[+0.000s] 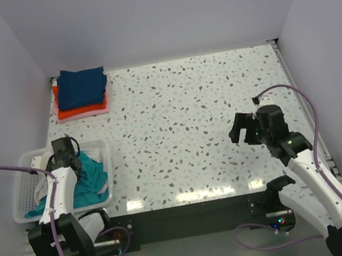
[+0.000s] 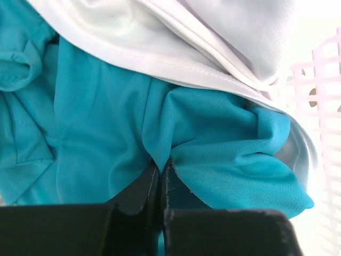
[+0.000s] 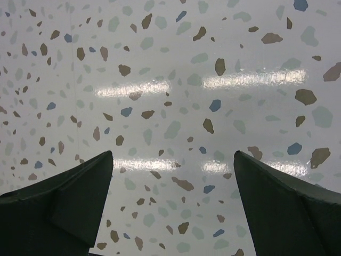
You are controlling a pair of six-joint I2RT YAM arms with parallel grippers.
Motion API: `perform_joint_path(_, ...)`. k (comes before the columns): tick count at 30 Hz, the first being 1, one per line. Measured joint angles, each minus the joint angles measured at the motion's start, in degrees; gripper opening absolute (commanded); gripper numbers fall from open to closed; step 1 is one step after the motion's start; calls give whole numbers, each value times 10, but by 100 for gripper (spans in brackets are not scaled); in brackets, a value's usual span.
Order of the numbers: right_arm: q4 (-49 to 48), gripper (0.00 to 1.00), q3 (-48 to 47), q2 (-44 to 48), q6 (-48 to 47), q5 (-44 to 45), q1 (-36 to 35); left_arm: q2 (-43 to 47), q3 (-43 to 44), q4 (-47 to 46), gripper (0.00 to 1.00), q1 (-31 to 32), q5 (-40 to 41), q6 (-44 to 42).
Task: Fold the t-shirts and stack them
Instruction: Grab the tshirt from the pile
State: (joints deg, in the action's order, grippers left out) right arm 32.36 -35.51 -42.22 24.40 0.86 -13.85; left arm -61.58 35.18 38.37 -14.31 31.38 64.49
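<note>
Far left, near edge: white basket (image 1: 28, 189) w/ the teal t-shirt (image 1: 94, 176) bunched inside. L gripper (image 1: 67, 156) points down into the basket. The wrist view shows its jaws pressed together, pinching a raised fold of the teal mesh fabric. A white cloth (image 2: 192, 48) lies over the teal one just beyond the pinch (can't tell what garment it is).

Behind the basket, at the table's far-left corner, sits the folded stack: navy t-shirt (image 1: 84, 85) on top, orange-red t-shirt (image 1: 80, 109) under it, pink t-shirt (image 1: 82, 115) at the bottom w/ only its edge showing.

Mid table (image 1: 183, 119): bare speckled surface.

Right side: R gripper (image 1: 244, 131) hangs over the tabletop, jaws spread wide, nothing btwn them, well apart from all shirts.
</note>
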Motion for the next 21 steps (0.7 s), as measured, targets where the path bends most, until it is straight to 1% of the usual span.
perform_joint_path(7,9,99,-3,-2,0,11,0,9,-5,-20,0,-2,-16,-30)
perform_joint_path(14,11,99,-10,-2,0,12,0,89,-8,-31,0,-2,-51,-54)
perform_joint_path(21,19,99,-19,2,0,12,0,114,50,-4,0,-2,-78,-57)
